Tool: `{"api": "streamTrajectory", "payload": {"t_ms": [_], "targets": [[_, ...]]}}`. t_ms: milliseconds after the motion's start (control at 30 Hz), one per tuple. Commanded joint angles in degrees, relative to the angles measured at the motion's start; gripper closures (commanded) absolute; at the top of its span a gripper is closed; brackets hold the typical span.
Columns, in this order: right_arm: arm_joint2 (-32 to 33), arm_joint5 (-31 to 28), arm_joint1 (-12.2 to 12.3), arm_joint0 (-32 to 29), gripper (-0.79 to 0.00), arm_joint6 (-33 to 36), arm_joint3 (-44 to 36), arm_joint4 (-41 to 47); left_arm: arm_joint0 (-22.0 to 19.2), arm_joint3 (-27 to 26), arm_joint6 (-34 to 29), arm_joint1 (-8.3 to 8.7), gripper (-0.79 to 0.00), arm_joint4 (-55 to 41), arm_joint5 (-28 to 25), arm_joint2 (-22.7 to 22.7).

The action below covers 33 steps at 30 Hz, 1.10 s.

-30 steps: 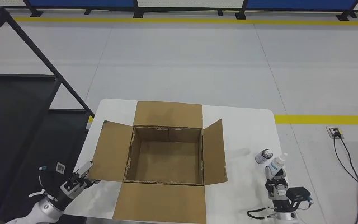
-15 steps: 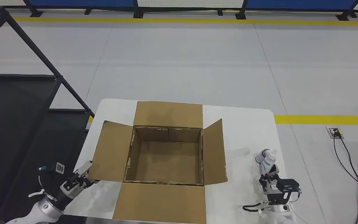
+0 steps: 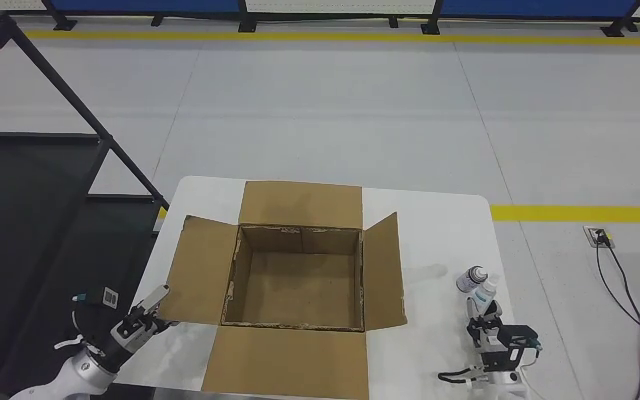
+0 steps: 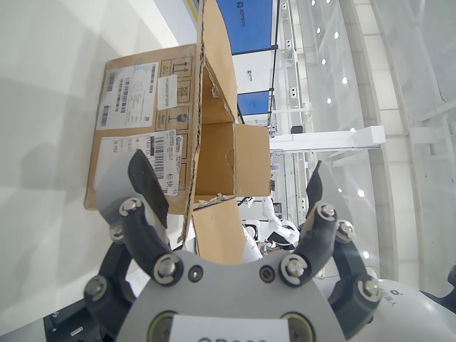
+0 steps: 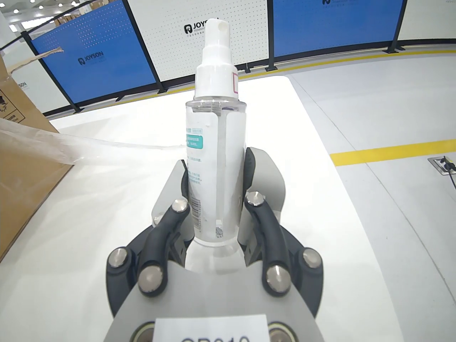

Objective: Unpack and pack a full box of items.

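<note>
R gripper (image 5: 216,172) clamps the upright spray bottle (image 5: 213,126), box (image 3: 300,205) sits to its left, mouth up; L gripper (image 4: 228,169) hangs open.

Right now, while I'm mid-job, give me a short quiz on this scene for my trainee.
1. True or false: the cardboard box has items inside it.
2. What does the right claw grip? A) spray bottle B) tape roll C) nothing
3. Fill in: the left claw is ___ (open or shut).
Key: 1 false; 2 A; 3 open.
</note>
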Motion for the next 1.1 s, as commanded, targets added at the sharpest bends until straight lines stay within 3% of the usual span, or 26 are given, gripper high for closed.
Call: {"api": "streamTrajectory", "payload": {"t_ms": [0, 33, 133, 233, 833, 1067], "targets": [[-0.1, -0.2, 0.0, 0.3, 0.0, 0.1, 0.5, 0.0, -0.1, 0.0, 0.0, -0.01, -0.785, 0.1, 0.1, 0.0], [-0.1, -0.2, 0.1, 0.4, -0.009, 0.1, 0.7, 0.0, -0.1, 0.0, 0.1, -0.01, -0.785, 0.1, 0.1, 0.0], [-0.2, -0.3, 0.1, 0.8, -0.212, 0.1, 1.4, 0.0, -0.1, 0.0, 0.2, -0.03, -0.785, 0.1, 0.1, 0.0], [-0.3, -0.6, 0.2, 1.0, -0.268, -0.3, 2.0, 0.0, 0.0, 0.0, 0.3, -0.07, -0.785, 0.0, 0.0, 0.0], [-1.2, -1.4, 0.7, 1.5, -0.302, -2.8, 4.6, -1.0, -0.1, -0.5, 0.8, -0.2, -0.785, 0.4, 0.3, 0.2], [-1.8, -2.1, 0.8, 1.7, -0.256, -5.7, 5.8, -2.0, -0.2, -0.4, 0.9, -0.25, -0.785, 0.3, 0.3, 0.2]]}}
